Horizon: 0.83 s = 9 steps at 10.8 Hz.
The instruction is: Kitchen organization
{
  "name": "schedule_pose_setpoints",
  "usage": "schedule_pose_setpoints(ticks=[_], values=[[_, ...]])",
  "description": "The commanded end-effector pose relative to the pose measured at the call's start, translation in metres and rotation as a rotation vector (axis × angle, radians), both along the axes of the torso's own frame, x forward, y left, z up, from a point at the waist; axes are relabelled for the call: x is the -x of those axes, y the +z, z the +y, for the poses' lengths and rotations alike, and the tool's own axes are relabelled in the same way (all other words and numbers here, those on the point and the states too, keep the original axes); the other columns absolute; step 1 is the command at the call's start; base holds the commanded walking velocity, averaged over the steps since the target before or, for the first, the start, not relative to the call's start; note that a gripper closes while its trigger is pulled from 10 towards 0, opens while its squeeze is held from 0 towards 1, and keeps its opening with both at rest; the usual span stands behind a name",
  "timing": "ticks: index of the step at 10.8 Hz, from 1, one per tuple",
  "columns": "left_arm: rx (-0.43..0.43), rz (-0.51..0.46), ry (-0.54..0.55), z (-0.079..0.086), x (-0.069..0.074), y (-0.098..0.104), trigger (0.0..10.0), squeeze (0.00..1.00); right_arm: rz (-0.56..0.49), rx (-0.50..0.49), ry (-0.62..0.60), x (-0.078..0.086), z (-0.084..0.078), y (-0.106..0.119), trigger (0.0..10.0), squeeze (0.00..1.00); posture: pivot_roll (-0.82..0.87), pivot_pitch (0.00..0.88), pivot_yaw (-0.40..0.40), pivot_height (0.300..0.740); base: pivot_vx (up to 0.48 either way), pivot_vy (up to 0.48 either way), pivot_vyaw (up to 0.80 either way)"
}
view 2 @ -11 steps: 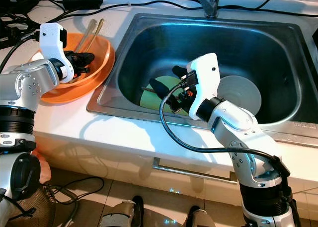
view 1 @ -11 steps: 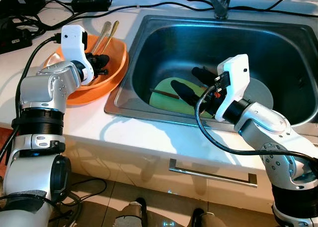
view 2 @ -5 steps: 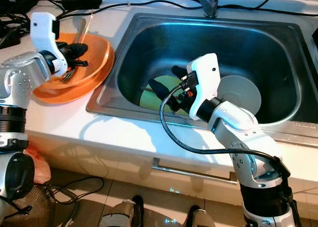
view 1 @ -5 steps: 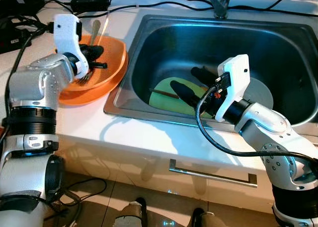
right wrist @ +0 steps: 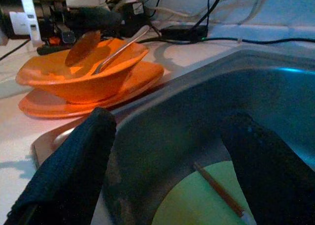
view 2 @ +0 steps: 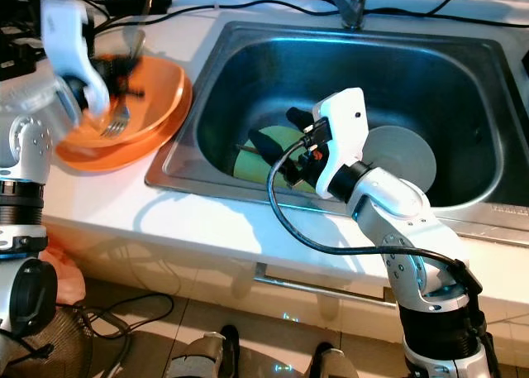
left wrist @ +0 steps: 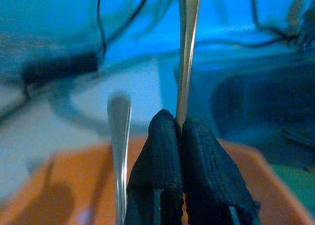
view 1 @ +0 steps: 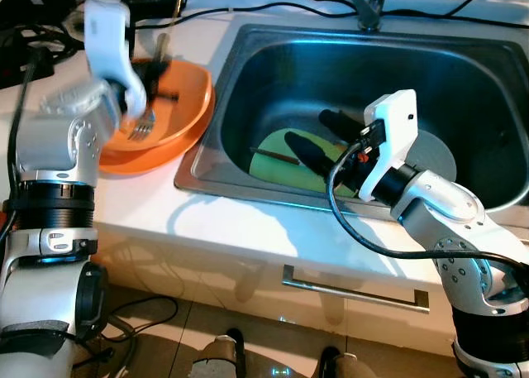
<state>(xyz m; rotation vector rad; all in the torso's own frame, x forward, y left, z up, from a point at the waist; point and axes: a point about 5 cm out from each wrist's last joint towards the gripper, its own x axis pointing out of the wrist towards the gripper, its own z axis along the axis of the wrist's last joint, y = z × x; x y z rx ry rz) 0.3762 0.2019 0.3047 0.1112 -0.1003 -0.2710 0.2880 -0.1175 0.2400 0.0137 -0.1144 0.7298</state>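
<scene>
Left gripper (left wrist: pixel 179 124) is pinched closed on the handle of a spoon (view 1: pixel 142 126), lifted over the orange bowl (view 1: pixel 178 105); its head hangs down toward the bowl. Arm is blurred in both eye views, so exact height is uncertain. In the left wrist view the handle runs straight up from between the fingertips (left wrist: pixel 160 136), and a 2nd utensil, a fork (right wrist: pixel 81 48) by the look of it, rests in the bowl beside it.

Bowl sits on an orange plate (view 2: pixel 124 150) on the white counter (view 1: pixel 248 229), just left of the sink (view 1: pixel 496 51).

Right gripper (view 1: pixel 318 138) hangs inside the sink with its 2 fingers spread wide, gripping nothing. It hovers above a green plate (view 1: pixel 285 167) that carries a thin stick (view 1: pixel 273 155), likely a chopstick. A grey plate (view 2: pixel 405 155) lies beside the green one on the sink floor.

Progress, my judgement: early. 1 spoon is in hand. Both sink plates, the stick, and the bowl and plate stack remain unsorted. I cannot tell where the spoon is meant to go.
</scene>
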Motion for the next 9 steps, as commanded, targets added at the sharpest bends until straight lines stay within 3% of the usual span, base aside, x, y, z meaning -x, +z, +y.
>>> schedule_pose_setpoints(ticks=[1,2,4,6,7,9], values=[[-0.077,-0.098,0.022,-0.005,0.003,0.011,0.0,0.00,-0.037,-0.035,-0.009,-0.002,-0.001,0.007,10.0,0.00,0.09,0.197,0.080,0.740,0.000,0.000,0.00],[-0.146,-0.224,0.052,-0.016,0.005,0.017,0.0,0.00,-0.079,-0.098,-0.047,-0.006,-0.004,0.018,10.0,0.00,0.09,0.196,0.079,0.740,0.000,0.000,0.00],[-0.200,-0.332,-0.017,-0.046,0.012,0.015,0.0,0.00,-0.120,-0.167,-0.114,-0.012,-0.013,0.029,10.0,0.00,0.09,0.193,0.079,0.740,0.000,0.000,0.00],[-0.273,-0.384,-0.175,-0.085,0.021,-0.003,0.0,0.00,-0.129,-0.257,-0.165,-0.017,-0.020,0.037,10.0,0.00,0.09,0.187,0.083,0.740,0.000,0.000,0.00],[-0.301,-0.391,-0.225,-0.095,0.024,-0.012,0.0,0.00,-0.124,-0.301,-0.180,-0.018,-0.022,0.039,10.0,0.00,0.09,0.185,0.083,0.740,0.000,0.000,0.00],[-0.282,-0.404,-0.331,-0.120,0.034,-0.031,0.0,0.00,-0.099,-0.423,-0.161,-0.018,-0.024,0.045,10.0,0.00,0.08,0.188,0.090,0.740,0.000,0.000,0.00]])
